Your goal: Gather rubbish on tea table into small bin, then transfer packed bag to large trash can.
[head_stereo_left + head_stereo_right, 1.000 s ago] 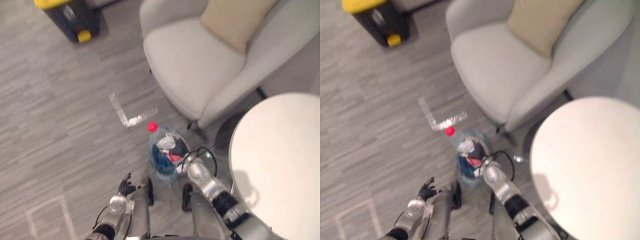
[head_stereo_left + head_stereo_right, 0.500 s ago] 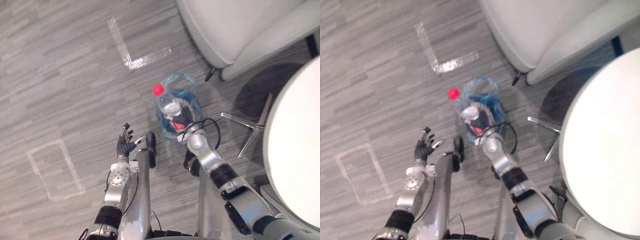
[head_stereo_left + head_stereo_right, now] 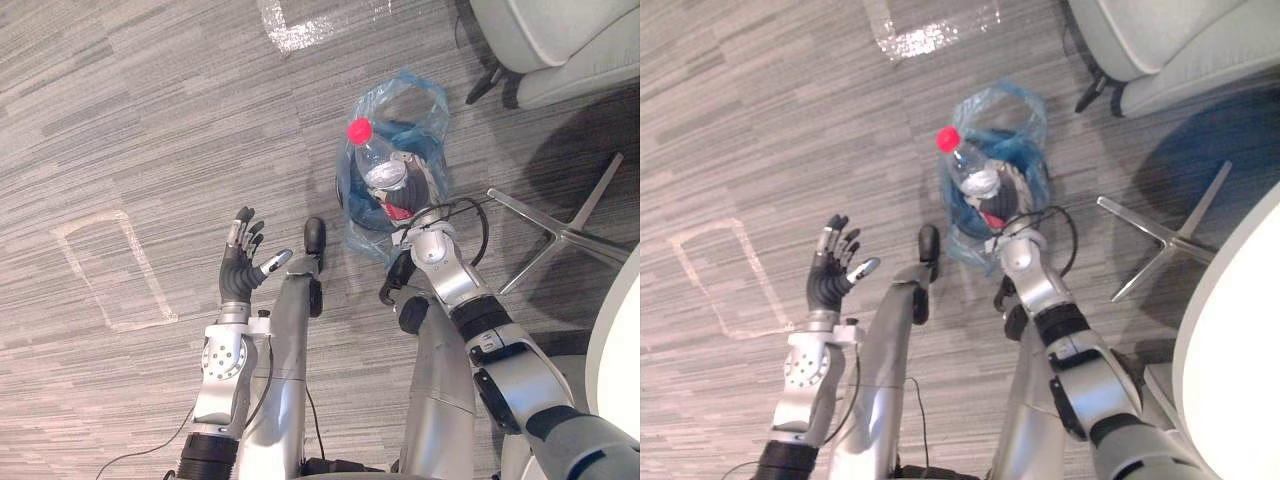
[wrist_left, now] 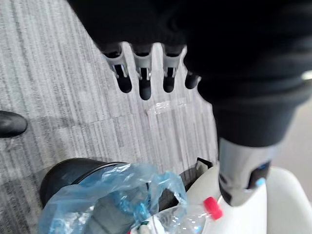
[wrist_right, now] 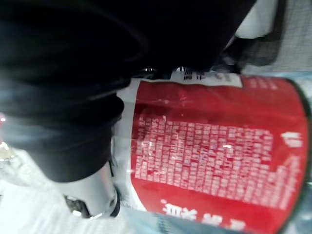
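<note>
A blue plastic bag (image 3: 418, 108) stands on the grey floor, with its mouth open. Over it is a clear bottle (image 3: 374, 160) with a red cap (image 3: 359, 130) and a red label (image 3: 398, 210). My right hand (image 3: 418, 232) is above the bag, gripping the bottle. The right wrist view has the bottle's red label (image 5: 214, 161) very close. My left hand (image 3: 238, 275) is open with spread fingers, held over bare floor left of the bag. In the left wrist view the fingers (image 4: 141, 80) point past the bag (image 4: 112, 190), which sits over a dark round bin (image 4: 66, 175).
A grey armchair (image 3: 560, 40) stands beyond the bag on the right. The metal star base (image 3: 560, 228) of the white round table (image 3: 622, 350) lies right of the bag. Tape marks (image 3: 110, 270) are on the floor at the left, and another tape mark (image 3: 300, 30) lies beyond the bag.
The camera has tilted down, so the whole scene has shifted. My left hand is still open with spread fingers. The bag stays by my right hand.
</note>
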`<state>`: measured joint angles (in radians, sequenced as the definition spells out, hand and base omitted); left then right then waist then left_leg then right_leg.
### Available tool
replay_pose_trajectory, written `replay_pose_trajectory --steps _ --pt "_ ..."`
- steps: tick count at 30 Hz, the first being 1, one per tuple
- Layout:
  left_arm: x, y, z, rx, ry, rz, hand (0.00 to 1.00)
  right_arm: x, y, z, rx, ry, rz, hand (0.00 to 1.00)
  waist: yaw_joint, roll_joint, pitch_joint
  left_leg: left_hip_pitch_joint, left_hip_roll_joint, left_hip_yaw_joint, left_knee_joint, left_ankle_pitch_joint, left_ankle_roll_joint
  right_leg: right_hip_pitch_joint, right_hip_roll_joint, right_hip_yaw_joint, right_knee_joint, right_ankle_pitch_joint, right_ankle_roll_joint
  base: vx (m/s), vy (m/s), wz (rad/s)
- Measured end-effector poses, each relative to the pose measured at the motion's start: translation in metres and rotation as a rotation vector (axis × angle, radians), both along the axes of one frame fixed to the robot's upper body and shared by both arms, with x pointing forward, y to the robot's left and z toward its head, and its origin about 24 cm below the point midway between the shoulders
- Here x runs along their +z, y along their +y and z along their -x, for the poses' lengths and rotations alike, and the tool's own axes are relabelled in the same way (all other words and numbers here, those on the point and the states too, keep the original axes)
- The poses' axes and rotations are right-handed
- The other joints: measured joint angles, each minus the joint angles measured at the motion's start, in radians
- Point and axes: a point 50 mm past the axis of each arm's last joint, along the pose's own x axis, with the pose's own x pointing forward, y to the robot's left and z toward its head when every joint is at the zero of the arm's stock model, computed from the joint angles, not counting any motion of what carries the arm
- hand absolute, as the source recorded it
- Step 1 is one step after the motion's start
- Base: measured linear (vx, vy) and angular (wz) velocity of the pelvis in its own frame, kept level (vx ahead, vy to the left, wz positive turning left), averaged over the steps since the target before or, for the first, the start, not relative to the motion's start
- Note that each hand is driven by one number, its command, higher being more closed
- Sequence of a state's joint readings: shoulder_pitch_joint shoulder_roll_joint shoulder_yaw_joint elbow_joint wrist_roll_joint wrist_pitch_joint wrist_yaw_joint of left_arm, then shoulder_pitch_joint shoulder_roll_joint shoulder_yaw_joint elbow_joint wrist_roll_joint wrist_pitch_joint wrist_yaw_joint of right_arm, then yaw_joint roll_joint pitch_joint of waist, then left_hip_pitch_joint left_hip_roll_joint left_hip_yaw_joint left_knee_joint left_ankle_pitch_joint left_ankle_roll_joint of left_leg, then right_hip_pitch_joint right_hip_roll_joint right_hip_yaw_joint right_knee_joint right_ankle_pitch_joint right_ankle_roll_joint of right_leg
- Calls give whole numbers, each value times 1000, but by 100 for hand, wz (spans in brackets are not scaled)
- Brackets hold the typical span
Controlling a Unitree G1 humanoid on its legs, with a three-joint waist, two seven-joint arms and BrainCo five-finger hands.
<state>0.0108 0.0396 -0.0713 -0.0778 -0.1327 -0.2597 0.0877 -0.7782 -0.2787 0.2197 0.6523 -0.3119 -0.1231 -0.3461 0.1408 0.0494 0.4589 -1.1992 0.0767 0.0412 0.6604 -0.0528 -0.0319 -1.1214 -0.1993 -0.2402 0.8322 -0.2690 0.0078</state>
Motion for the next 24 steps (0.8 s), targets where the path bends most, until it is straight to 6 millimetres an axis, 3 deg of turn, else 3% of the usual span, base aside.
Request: replay_pose_trajectory --steps 9,14,18,21,22,24 --pt "1 -11 4 -40 -6 15 0 -3 -5 5 -25 -21 -36 0 -9 -4 -5 -12 3 2 -14 10 -7 -22 2 0 0 0 -1 1 0 1" --pt "2 -11 4 -38 -12 1 0 -5 9 16 16 -65 42 0 -22 -7 -13 -12 7 2 -14 11 -7 -22 5 1 -4 2 -4 -11 4 -1" --pt "1 -12 4 -36 -10 -20 0 -26 25 24 55 -28 136 0 -29 -24 -37 -3 15 5 -31 15 -11 -15 15 -2 -27 13 -20 -26 8 -6" --pt "-19 -15 -14 -32 79 -49 0 -47 35 29 87 30 225 0 -26 -32 -61 10 29 7 -39 17 -12 3 33 -5 -56 25 -30 -11 2 -15" --pt "-38 -17 -28 2 176 -82 0 -56 44 31 126 58 292 0 -30 -39 -67 29 34 11 -55 23 -12 20 40 -4 -74 32 -30 -7 9 -12" --pt "-57 -19 -39 27 272 -128 0 -70 53 33 145 94 366 0 -39 -50 -73 52 35 12 -81 33 -14 40 43 -7 -95 39 -30 -5 5 -4"
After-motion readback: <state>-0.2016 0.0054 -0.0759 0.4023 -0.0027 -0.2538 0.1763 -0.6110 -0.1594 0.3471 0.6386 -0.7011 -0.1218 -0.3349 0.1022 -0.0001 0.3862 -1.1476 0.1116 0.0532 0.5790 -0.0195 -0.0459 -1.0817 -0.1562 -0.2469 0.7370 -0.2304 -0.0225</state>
